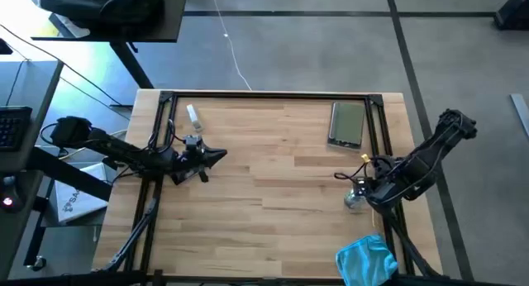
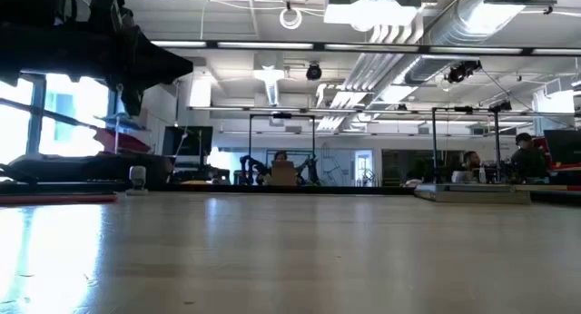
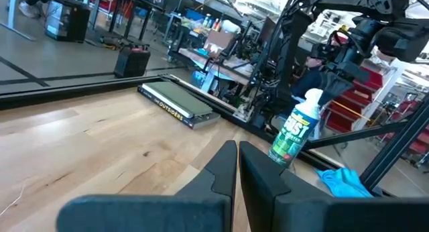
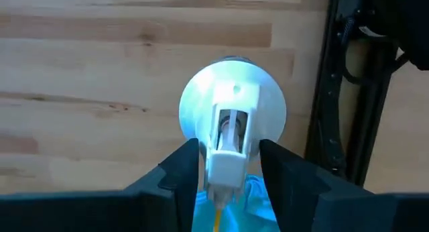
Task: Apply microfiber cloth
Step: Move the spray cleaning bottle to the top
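From above, the wooden bench (image 1: 273,178) carries a dust-remover spray can (image 1: 355,198) standing near its right edge. The right end effector (image 1: 360,189) hangs directly over the can, while the turquoise microfiber cloth (image 1: 365,261) lies rumpled at the bench corner just beyond the can, apart from it. A green book (image 1: 346,123) rests on the far side of the can, toward the opposite edge. The left end effector (image 1: 216,156) waits well away from the can across the bench, fingers pressed together, with a small white bottle (image 1: 193,115) near it.

At bench height, little of the can side shows; the small white bottle (image 2: 137,178) stands at the far edge, and people sit at desks in the room behind.

The left wrist camera looks past its closed fingers (image 3: 224,168) to the upright can (image 3: 295,135), the cloth (image 3: 343,182) beside its base and the book (image 3: 178,104) farther off.

The right wrist camera looks straight down on the can's top (image 4: 231,114), the spread fingers (image 4: 181,166) flanking its white nozzle (image 4: 228,148); whether they touch it I cannot tell. The cloth (image 4: 261,208) peeks out beneath.
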Available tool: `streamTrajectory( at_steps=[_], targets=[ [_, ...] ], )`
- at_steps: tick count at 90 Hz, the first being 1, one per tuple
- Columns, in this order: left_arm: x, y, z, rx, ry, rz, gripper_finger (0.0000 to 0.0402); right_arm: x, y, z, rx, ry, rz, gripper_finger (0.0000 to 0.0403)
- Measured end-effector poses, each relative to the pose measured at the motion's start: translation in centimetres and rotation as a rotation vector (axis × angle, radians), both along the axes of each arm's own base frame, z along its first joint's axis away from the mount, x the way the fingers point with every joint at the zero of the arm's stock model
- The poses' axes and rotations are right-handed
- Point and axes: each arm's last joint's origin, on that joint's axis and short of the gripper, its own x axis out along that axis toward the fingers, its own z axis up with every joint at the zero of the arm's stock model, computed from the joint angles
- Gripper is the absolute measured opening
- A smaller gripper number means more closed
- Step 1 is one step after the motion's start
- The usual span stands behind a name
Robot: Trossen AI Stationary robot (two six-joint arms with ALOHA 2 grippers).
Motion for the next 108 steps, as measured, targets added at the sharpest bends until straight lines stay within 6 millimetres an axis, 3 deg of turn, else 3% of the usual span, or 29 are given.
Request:
streamTrajectory(
  at_steps=[57,108],
  targets=[
    [0.0,0.0,0.0,-0.001,0.0,0.0,0.0,2.5,-4.0,0.1,-0.178,-0.037,0.135,0.0129],
    [0.0,0.0,0.0,0.0,0.001,0.0,0.0,2.5,-4.1,0.1,-0.089,0.03,0.352,0.0128]
  ],
)
